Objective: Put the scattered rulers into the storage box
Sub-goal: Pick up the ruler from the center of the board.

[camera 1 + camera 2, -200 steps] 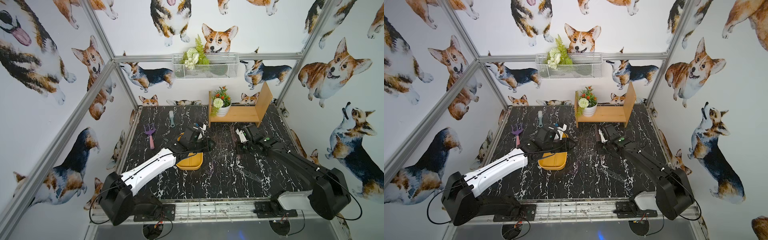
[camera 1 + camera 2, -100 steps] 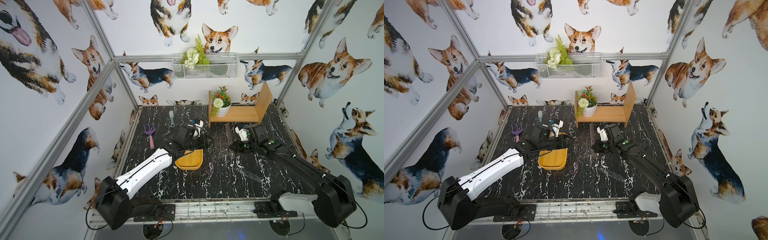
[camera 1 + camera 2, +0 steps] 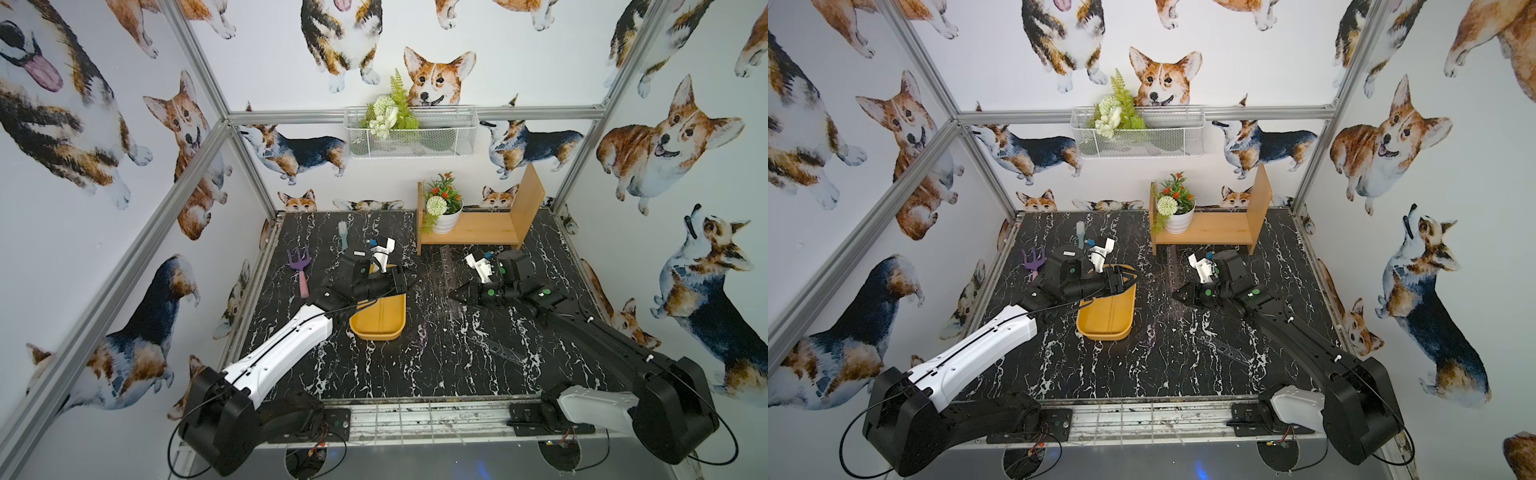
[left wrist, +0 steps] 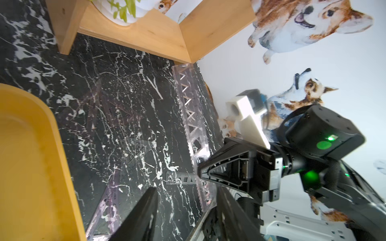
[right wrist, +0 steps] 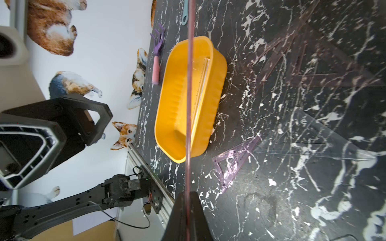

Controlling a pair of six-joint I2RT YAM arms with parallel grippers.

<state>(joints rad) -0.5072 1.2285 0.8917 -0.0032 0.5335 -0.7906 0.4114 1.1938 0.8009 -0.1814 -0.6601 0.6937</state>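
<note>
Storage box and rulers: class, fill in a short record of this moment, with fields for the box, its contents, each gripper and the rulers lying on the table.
storage box: yellow tray, upright on the table
in box: one thin ruler along a wall
right gripper: shut on a long clear ruler
left gripper: open, nothing between its fingers
on table: purple set square, large clear set square

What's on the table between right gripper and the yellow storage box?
Clear set squares lie flat on the marble there; the right wrist view shows them best.
</note>
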